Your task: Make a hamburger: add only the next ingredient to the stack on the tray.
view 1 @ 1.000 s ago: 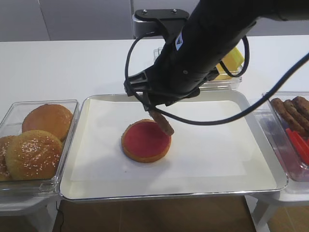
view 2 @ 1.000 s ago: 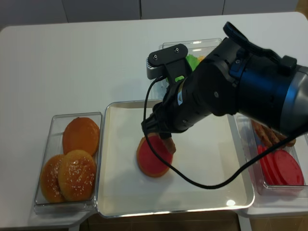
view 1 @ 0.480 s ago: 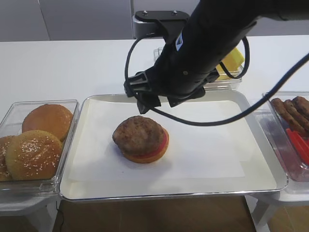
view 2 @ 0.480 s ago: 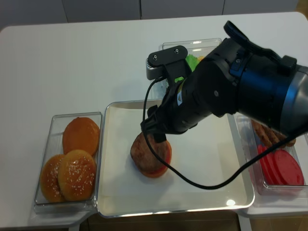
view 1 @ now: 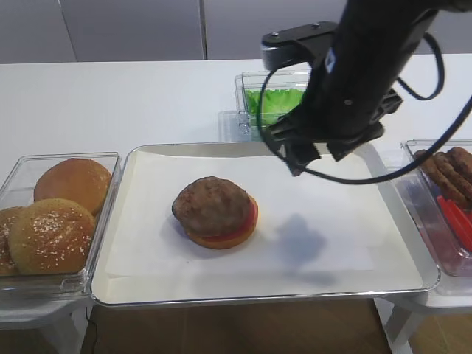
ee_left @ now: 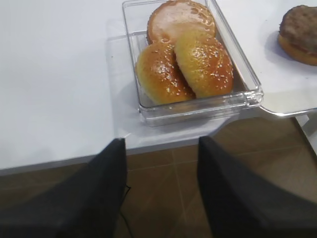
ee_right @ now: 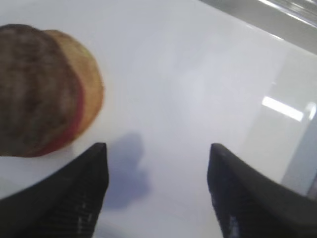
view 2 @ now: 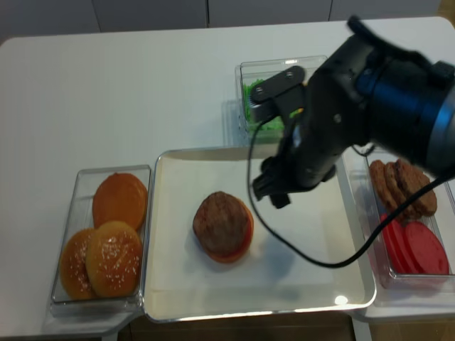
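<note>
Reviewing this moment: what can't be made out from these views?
- Bun bottom and red layer: only the edges peek out under the patty in every view.
- Lettuce tub: right part behind the arm.
- Far-right tubs: cut off by the high view's edge.

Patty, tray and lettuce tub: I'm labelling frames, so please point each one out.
patty (view 1: 212,204), first exterior high view, middle of its top face.
tray (view 1: 346,274), first exterior high view, bare paper near the front right corner.
lettuce tub (view 2: 253,92), realsense exterior view, green leaves inside.
</note>
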Motion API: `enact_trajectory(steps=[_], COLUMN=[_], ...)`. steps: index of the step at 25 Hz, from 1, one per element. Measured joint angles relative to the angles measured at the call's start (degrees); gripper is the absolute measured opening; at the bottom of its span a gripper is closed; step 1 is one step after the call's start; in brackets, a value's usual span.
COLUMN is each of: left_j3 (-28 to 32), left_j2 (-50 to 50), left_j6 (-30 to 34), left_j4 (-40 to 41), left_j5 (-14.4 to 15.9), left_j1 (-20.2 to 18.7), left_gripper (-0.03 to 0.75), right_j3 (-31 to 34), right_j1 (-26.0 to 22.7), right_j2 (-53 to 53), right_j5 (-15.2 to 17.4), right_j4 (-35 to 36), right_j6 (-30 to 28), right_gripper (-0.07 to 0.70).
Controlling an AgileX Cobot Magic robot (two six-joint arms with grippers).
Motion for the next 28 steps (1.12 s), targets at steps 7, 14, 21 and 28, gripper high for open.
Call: enact_trajectory(steps=[7, 14, 21, 28], left_j3=[0.00, 0.00, 0.00, 0.00], left_j2=[0.00, 0.00, 0.00, 0.00], left_j6=[0.00, 0.00, 0.00, 0.00], left_j4=[0.00, 0.00, 0.00, 0.00], left_j5=[0.00, 0.00, 0.00, 0.00], left_j1=[0.00, 0.00, 0.00, 0.00], left_gripper=[0.352, 0.353, 0.352, 0.353], right_j3=[0.00, 0.00, 0.35, 10.20], right_j1=[-16.32, -29.25, -31.66, -31.66], right_j2=[-3.44, -10.00, -15.99, -27.28], right_j5=[4.48, 9.40, 15.08, 15.08], right_j4=[5.78, 6.76, 6.53, 6.53], right_j6=[-6.56, -9.50, -10.29, -10.42], right_gripper=[0.471, 0.468, 0.468, 0.468])
